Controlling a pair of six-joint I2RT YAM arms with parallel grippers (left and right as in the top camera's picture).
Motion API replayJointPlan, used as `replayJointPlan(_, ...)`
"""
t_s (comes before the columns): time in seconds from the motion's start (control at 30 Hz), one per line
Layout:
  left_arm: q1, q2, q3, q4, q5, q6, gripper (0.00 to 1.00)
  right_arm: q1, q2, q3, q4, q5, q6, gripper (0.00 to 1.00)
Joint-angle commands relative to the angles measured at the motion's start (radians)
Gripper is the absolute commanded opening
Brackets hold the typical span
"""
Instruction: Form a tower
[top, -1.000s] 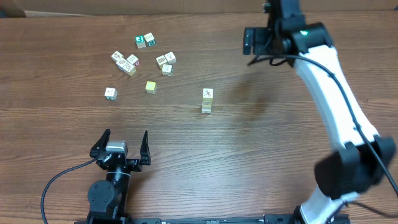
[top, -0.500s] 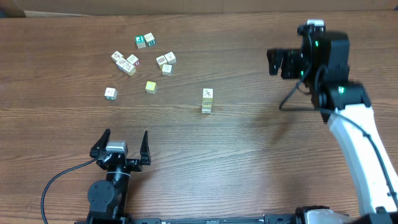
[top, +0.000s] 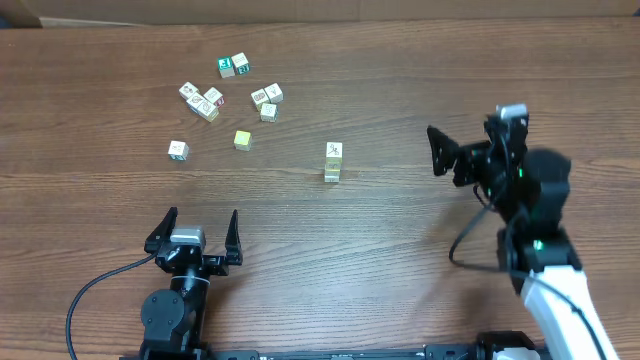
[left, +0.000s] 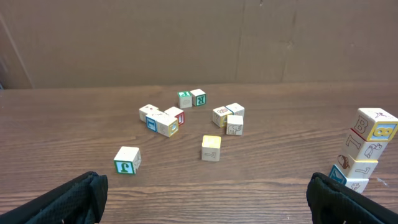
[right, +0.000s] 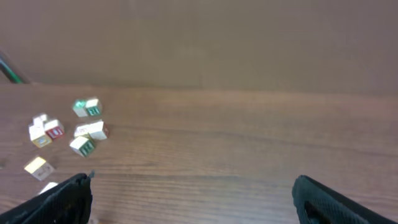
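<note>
The tower (top: 333, 161) is a narrow stack of pale picture cubes standing upright near the middle of the table. In the left wrist view the tower (left: 368, 149) rises at the right edge, above the right fingertip (left: 348, 202). My left gripper (top: 195, 230) sits at the front left, well short of the cubes. It is open, and only bare wood lies between its fingers (left: 68, 199). My right gripper (top: 441, 153) hovers to the right of the tower, pointing toward the back and apart from it. It is open with nothing in it (right: 193, 205).
Several loose cubes lie scattered at the back left (top: 235, 95). Among them are a green-lettered cube (left: 127, 160) and a yellow cube (left: 211, 148). The right wrist view, blurred, shows loose cubes (right: 87, 127) at its left. A cardboard wall (left: 199, 37) backs the table.
The right arm has swung from the far back right down toward the front right, its gripper still open. The left arm, the tower and the loose cubes have not moved.
</note>
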Motion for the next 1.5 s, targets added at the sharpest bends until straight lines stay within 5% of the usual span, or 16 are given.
replayJointPlan(0.0, 0.007, -0.012, -0.003, 0.002, 0.015, 0.016, 1.00, -0.008, -0.103, -0.109, 0.091, -0.011, -0.004, 1.00)
replayJointPlan(0.2, 0.007, -0.012, -0.003, 0.002, 0.015, 0.016, 1.00, -0.009, -0.271, -0.275, 0.202, 0.008, 0.000, 1.00)
replayJointPlan(0.97, 0.007, -0.012, -0.003, 0.002, 0.014, 0.016, 1.00, -0.008, -0.755, -0.565, 0.200, 0.040, 0.038, 1.00)
replayJointPlan(1.47, 0.007, -0.012, -0.003, 0.002, 0.014, 0.016, 1.00, -0.008, -0.928, -0.565, -0.127, 0.041, 0.037, 1.00)
